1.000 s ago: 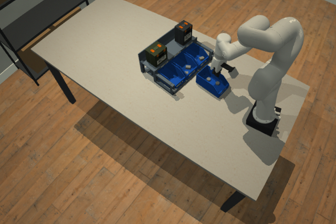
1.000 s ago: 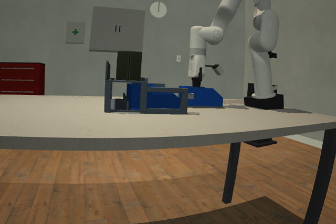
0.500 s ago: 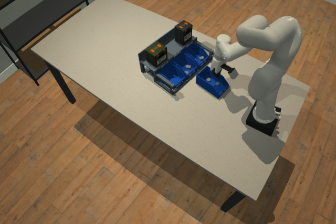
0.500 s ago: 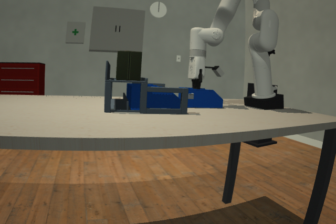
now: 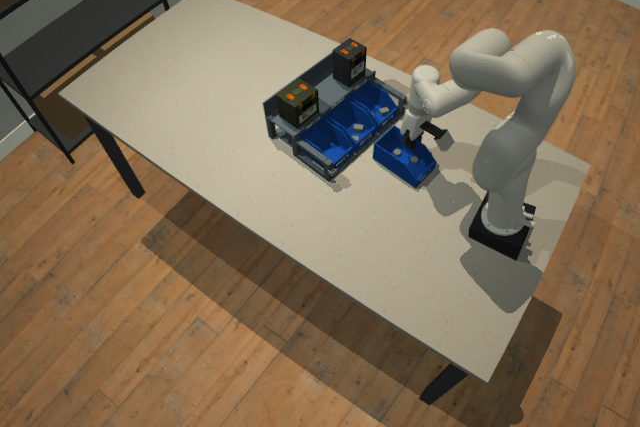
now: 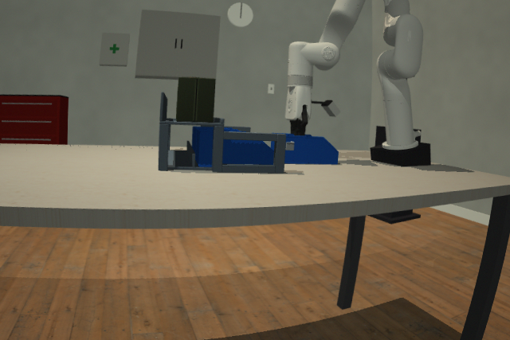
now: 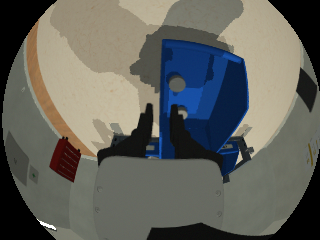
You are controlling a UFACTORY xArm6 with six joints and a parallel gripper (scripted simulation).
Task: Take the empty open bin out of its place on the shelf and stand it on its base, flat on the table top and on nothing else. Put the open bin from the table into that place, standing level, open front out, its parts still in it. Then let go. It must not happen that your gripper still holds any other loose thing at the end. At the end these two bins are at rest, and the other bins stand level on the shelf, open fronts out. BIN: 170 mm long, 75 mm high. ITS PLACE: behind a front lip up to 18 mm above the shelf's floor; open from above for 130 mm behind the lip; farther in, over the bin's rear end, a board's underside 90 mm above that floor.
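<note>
Okay, left to right from the top view. The grey shelf (image 5: pixel 270 114) sits mid-table (image 5: pixel 206 76) toward the far long edge, with two dark boxes (image 5: pixel 298 102) (image 5: pixel 349 61) on its upper board. Three blue bins stand in the front row.

The leftmost bin (image 5: pixel 325 142) looks like the empty bin and is not yet pulled. The next two bins (image 5: pixel 345 122) (image 5: pixel 372 102) each show grey parts.

Just right of the shelf, the loaded bin (image 5: pixel 408 166) stands on its base on the table with two loose parts (image 5: pixel 397 152) inside. It is near the shelf's end, and I cannot tell if they touch.

The end effector (image 7: pixel 162 112) hangs over this bin's side wall, fingers part-open astride the wall and clamping nothing. The arm base (image 5: pixel 478 233) is by the right short edge.

Handling guess:
- The bins are stiff moulded plastic, light, with smooth walls, so a thin pinch may slip.
- Best hold is the rear wall's top edge, fingers deep, one inside and one outside.
- A rear hold leaves the front hanging, so it may droop.
- Keep the loaded bin level or the parts will slide out of the open front.
</note>
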